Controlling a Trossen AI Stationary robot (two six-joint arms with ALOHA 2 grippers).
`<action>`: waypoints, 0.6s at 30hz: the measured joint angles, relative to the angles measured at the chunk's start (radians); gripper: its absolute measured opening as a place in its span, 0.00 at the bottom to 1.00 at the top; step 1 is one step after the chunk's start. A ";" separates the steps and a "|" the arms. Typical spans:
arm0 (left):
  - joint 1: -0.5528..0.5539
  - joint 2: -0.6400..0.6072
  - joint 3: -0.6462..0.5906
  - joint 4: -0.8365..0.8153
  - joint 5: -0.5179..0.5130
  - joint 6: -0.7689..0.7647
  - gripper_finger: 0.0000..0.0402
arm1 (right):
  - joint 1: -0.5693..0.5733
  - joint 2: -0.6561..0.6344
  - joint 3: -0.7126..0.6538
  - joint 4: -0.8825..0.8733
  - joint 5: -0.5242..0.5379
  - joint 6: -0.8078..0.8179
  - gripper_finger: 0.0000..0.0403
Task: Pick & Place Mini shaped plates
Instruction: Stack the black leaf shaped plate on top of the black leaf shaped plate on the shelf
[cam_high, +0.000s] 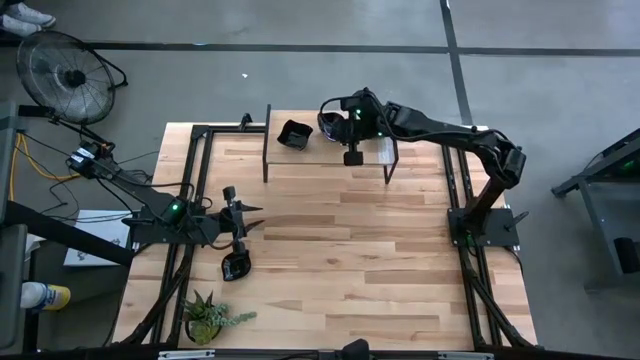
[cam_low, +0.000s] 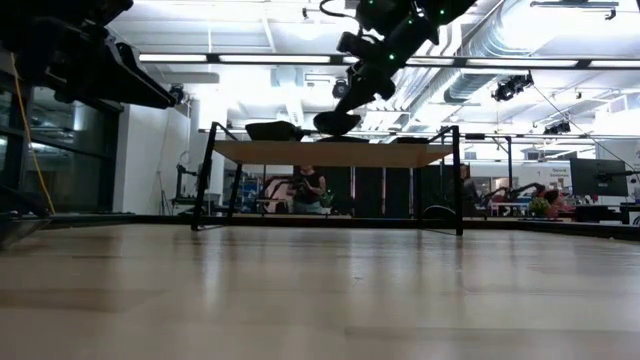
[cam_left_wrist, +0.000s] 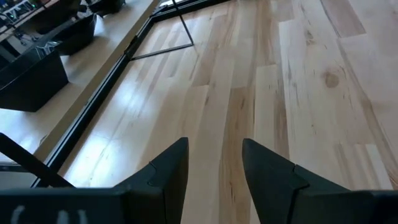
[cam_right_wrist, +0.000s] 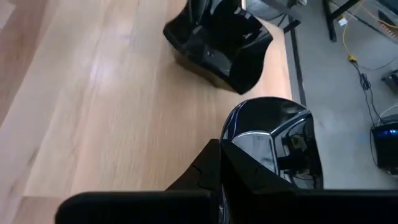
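A raised wooden shelf (cam_high: 330, 160) stands at the table's far side. On it, toward its left end, rests a black square-walled mini plate, or a nest of them (cam_high: 293, 134) (cam_right_wrist: 217, 40). My right gripper (cam_high: 330, 124) (cam_right_wrist: 227, 152) hangs above the shelf's far edge, just right of that plate, shut on a glossy black rounded mini plate (cam_right_wrist: 273, 143) (cam_low: 337, 122). My left gripper (cam_high: 243, 213) (cam_left_wrist: 214, 155) waits open over bare wood at the table's left side, nothing between its fingers. My right gripper pinches the rounded plate by the part of its rim nearest the wrist (cam_right_wrist: 239, 146). The fingers slant downward from the table's right side. The plate sticks out beyond the fingertips, roughly level, lifted clear above the shelf (cam_low: 330, 152).
A small black thing (cam_high: 236, 266) lies on the table just near of my left gripper. A green potted plant (cam_high: 210, 318) stands at the near left corner. The shelf's thin dark legs (cam_high: 266, 150) (cam_high: 392, 160) reach down to the table. A fan (cam_high: 65, 72) stands on the floor beyond the far left.
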 joint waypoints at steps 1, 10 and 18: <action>0.000 0.000 0.000 0.001 0.000 0.000 0.37 | 0.000 0.000 0.000 -0.001 0.004 0.000 0.00; 0.000 0.000 0.000 0.000 0.000 0.000 0.37 | 0.000 0.018 0.000 -0.033 0.004 -0.001 0.00; 0.000 0.000 0.000 0.001 0.004 0.000 0.37 | 0.000 0.026 0.000 -0.045 0.014 -0.008 0.00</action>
